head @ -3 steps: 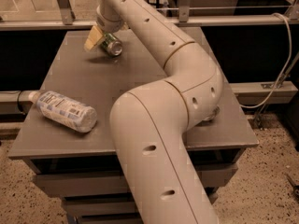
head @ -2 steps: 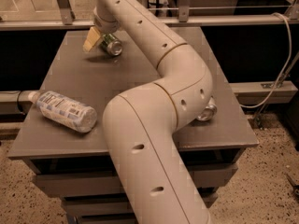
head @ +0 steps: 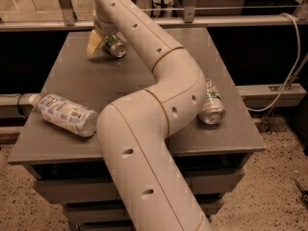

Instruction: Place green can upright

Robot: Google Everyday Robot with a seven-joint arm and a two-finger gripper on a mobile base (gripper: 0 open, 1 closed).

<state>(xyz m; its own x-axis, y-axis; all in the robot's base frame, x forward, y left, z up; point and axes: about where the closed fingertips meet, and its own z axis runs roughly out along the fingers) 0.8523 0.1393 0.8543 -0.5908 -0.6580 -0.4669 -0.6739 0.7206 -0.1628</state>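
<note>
one small dark green metal drink can (head: 115, 46) is at the far left corner of the dark grey square table (head: 62, 76), tipped with a silver end turned towards us, not upright. we judge the main risk to be a roll. if the round can is let go while it leans, it can tumble towards the table edge close by or come to rest on its side. a tilted set-down would cause that, and so would the gripper nudging it on the way out. the cream two-finger gripper (head: 100, 41) is right against the can's left side, but the thick cream arm (head: 159, 85) hides much of it. we cannot tell whether it is clamped on the can or apart.
</note>
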